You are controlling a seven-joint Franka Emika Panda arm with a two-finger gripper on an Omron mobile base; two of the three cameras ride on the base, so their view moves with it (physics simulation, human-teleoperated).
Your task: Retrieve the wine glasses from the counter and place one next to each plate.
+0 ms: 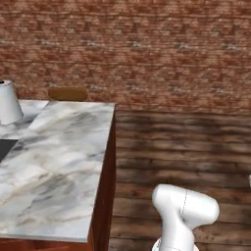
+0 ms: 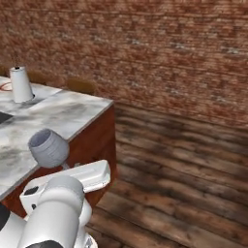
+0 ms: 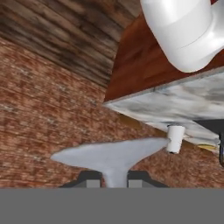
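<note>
Fingers (image 3: 89, 178) clamp the wine glass (image 3: 109, 157) by its stem — they sit on either side, foot spread beyond the tips, stem across the gripper (image 3: 114, 178), bowl raised beside the marble island (image 2: 63, 116).

Even, soft light fills all three rendered views, with no single lamp showing and no glare. The brick wall (image 1: 171, 49) is mid-bright and slightly blurred, its mortar lines smeared. The wooden floor (image 1: 186, 147) darkens toward the wall, where a dim band lies. The marble top (image 1: 54, 162) is the brightest surface, its veins soft. The paper towel roll (image 1: 9, 102) casts only a faint shadow. In the hand view the wine glass (image 3: 109, 157) looks flat, pale and soft-edged.
</note>
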